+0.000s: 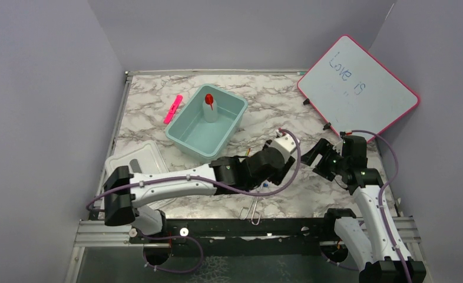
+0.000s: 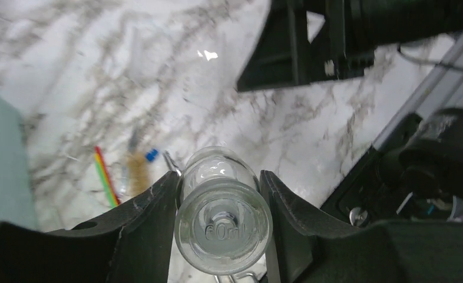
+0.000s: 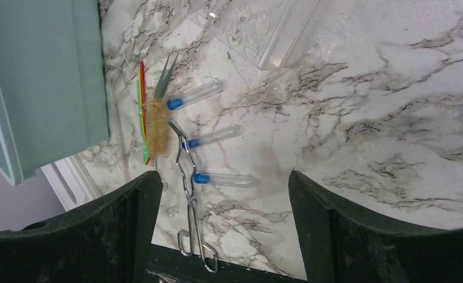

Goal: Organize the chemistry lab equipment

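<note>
**Left tool clamped on the glass flask, right tool wide to the right of the loose pieces**

On the marble desk (image 1: 264, 94) the green bin (image 1: 189, 145) held the red-bulbed dropper bottle (image 1: 209, 106). It sat well apart from my left tool (image 2: 220, 194), which gripped the small glass flask (image 2: 223, 227) by its round sides near the desk's right front. My right tool (image 3: 220, 177) hung wide and empty close by, to the right of the tongs (image 3: 189, 183), brush (image 3: 156, 121) and blue-capped tubes (image 3: 194, 94). I judged the smooth round glass could slip or twist loose on the way to the bin. Swinging the left arm back could also clip the right tool, since the two were so near.
</note>
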`<control>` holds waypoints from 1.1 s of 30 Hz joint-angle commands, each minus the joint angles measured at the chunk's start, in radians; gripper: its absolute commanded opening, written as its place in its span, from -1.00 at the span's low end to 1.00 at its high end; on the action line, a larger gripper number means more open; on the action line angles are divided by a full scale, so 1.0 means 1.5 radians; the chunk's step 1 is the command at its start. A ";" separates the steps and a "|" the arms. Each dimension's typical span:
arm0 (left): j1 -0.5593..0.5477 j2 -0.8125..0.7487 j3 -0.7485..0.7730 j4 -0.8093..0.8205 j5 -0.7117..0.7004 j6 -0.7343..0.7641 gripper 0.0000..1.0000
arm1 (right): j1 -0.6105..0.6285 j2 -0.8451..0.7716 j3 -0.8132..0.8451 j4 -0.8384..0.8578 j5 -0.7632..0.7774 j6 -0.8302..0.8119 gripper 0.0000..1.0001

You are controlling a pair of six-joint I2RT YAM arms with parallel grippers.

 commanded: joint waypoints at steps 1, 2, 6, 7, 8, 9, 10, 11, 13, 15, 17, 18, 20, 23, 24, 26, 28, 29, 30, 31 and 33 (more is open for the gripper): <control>0.067 -0.099 0.022 -0.039 -0.104 0.046 -0.26 | -0.005 -0.002 0.003 -0.005 -0.002 0.001 0.65; 0.096 -0.115 0.019 -0.042 -0.104 0.046 -0.26 | -0.005 0.000 0.003 -0.005 -0.002 0.000 0.65; 0.215 -0.163 0.009 -0.059 -0.096 0.043 -0.26 | -0.005 -0.002 0.003 -0.005 -0.006 -0.001 0.65; 0.245 -0.169 0.007 -0.064 -0.094 0.044 -0.25 | -0.005 -0.003 0.003 -0.005 -0.006 -0.001 0.65; 0.275 -0.172 0.006 -0.068 -0.093 0.045 -0.24 | -0.004 -0.004 0.003 -0.004 -0.006 -0.001 0.65; 0.304 -0.173 0.005 -0.074 -0.092 0.048 -0.23 | -0.005 -0.004 0.002 -0.002 -0.006 0.000 0.66; 0.336 -0.171 0.004 -0.079 -0.089 0.048 -0.22 | -0.005 -0.004 0.001 -0.002 -0.007 -0.001 0.65; 0.369 -0.168 0.001 -0.083 -0.081 0.046 -0.22 | -0.005 -0.002 0.002 -0.002 -0.009 -0.002 0.65; 0.437 -0.159 -0.007 -0.086 -0.038 0.034 -0.22 | -0.005 0.000 0.002 0.000 -0.013 -0.003 0.65; 0.491 -0.146 -0.015 -0.083 0.006 0.017 -0.22 | -0.004 0.001 0.001 0.000 -0.014 -0.004 0.65; 0.532 -0.128 -0.023 -0.074 0.031 0.002 -0.22 | -0.005 -0.002 0.000 0.002 -0.015 -0.004 0.66; 0.544 -0.117 -0.029 -0.068 0.031 -0.005 -0.22 | -0.004 -0.001 0.000 0.004 -0.015 -0.004 0.66; 0.565 -0.095 -0.035 -0.059 0.053 -0.017 -0.23 | -0.005 -0.001 -0.002 0.006 -0.015 -0.004 0.65; 0.578 -0.056 -0.049 -0.031 0.052 -0.022 -0.24 | -0.005 0.000 -0.002 0.007 -0.019 -0.005 0.65; 0.580 -0.042 -0.054 -0.022 0.050 -0.021 -0.25 | -0.005 -0.001 -0.002 0.008 -0.020 -0.005 0.65; 0.585 -0.018 -0.067 -0.002 0.034 -0.021 -0.26 | -0.005 -0.002 -0.002 0.009 -0.022 -0.006 0.65; 0.591 -0.004 -0.087 0.034 0.050 -0.026 -0.27 | -0.005 -0.005 -0.003 0.009 -0.023 -0.006 0.65; 0.591 0.000 -0.100 0.056 0.052 -0.029 -0.27 | -0.005 -0.007 -0.004 0.010 -0.025 -0.006 0.65; 0.592 0.005 -0.110 0.075 0.053 -0.032 -0.27 | -0.005 -0.007 -0.004 0.010 -0.027 -0.007 0.65; 0.594 0.010 -0.116 0.087 0.052 -0.037 -0.27 | -0.005 -0.007 -0.004 0.010 -0.029 -0.007 0.65; 0.598 0.025 -0.120 0.101 0.043 -0.045 -0.27 | -0.005 -0.008 -0.004 0.009 -0.032 -0.008 0.65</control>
